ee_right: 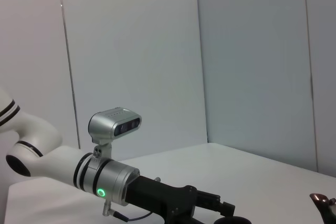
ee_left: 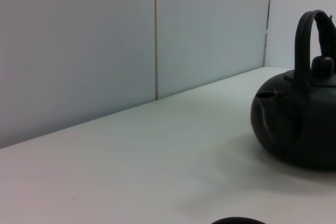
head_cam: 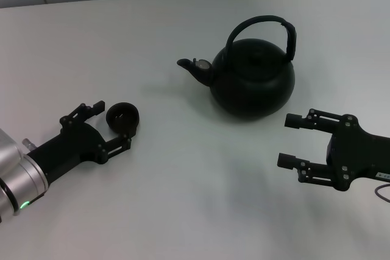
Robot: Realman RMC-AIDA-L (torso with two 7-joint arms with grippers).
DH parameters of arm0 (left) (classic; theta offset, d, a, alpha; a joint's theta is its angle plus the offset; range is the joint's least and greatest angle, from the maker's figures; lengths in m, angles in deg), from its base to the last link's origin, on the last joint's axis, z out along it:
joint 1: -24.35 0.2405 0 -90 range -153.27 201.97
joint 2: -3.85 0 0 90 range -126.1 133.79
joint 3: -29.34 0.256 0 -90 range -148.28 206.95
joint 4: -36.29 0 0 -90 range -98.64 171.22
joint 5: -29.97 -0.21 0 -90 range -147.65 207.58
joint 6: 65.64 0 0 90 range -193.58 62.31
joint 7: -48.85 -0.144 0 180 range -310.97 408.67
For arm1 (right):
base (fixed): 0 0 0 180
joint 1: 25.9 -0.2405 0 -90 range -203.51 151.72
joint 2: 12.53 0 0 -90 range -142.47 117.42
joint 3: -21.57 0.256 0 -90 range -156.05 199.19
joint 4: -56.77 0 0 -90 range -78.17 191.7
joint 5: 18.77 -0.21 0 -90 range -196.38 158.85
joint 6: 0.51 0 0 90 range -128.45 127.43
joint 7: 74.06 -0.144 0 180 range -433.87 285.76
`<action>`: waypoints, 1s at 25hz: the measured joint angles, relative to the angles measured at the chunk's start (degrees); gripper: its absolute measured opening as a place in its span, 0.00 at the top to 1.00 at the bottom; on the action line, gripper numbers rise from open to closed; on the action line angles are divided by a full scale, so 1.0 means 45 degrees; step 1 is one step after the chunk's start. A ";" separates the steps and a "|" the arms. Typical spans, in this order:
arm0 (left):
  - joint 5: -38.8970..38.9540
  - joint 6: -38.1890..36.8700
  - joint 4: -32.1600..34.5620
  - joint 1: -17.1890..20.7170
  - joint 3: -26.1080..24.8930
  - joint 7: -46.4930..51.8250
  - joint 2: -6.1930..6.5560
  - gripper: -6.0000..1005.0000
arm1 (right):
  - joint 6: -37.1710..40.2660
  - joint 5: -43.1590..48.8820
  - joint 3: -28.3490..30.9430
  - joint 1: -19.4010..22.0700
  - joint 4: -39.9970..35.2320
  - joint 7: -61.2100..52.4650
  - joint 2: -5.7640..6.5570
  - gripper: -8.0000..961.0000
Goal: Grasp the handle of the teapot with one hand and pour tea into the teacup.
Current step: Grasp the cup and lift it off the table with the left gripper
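Black teapot (head_cam: pixel 253 77) sat ungrasped; right gripper (head_cam: pixel 292 141), fingers apart, waited at its five o'clock. Left gripper (head_cam: pixel 113 127), fingers apart, flanked the teacup (head_cam: pixel 122 117). Nothing poured.

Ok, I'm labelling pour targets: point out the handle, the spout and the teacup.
handle (head_cam: pixel 259 22), head view, top of the arch.
spout (head_cam: pixel 194 69), head view, along its curved neck.
teacup (head_cam: pixel 122 116), head view, inside the bowl, between the left gripper's fingers.

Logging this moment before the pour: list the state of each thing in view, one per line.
teapot: upright on the table, ungrasped, spout toward the teacup.
handle: raised over the pot, free.
teacup: upright between the left gripper's fingers.
left gripper: around the teacup.
right gripper: open, empty, beside the teapot.
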 joint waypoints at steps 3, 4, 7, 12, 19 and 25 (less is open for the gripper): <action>-0.0001 0.0000 -0.0008 -0.0068 0.0200 0.0002 0.0000 0.17 | -0.0056 0.0000 0.0000 0.0000 -0.0001 0.0003 -0.0002 0.26; -0.0002 0.0000 -0.0011 -0.0091 0.0257 0.0003 0.0000 0.17 | -0.0063 0.0000 -0.0001 0.0000 -0.0001 0.0004 -0.0001 0.26; -0.0001 -0.0001 -0.0012 -0.0119 0.0301 0.0006 0.0000 0.19 | -0.0070 0.0000 -0.0001 0.0001 -0.0001 0.0006 -0.0002 0.26; 0.0009 -0.0001 -0.0014 -0.0125 0.0301 0.0008 0.0000 0.30 | -0.0081 0.0000 -0.0001 0.0001 -0.0002 -0.0006 -0.0002 0.26; -0.0006 -0.0266 -0.0003 -0.0127 0.0373 0.0208 0.0000 0.33 | -0.0087 0.0000 -0.0001 0.0002 -0.0002 -0.0037 -0.0016 0.26; -0.0023 -0.1695 0.0043 -0.0009 0.0605 0.0339 0.0002 0.33 | -0.0087 0.0071 -0.0140 0.0010 0.0040 0.0009 -0.0024 0.26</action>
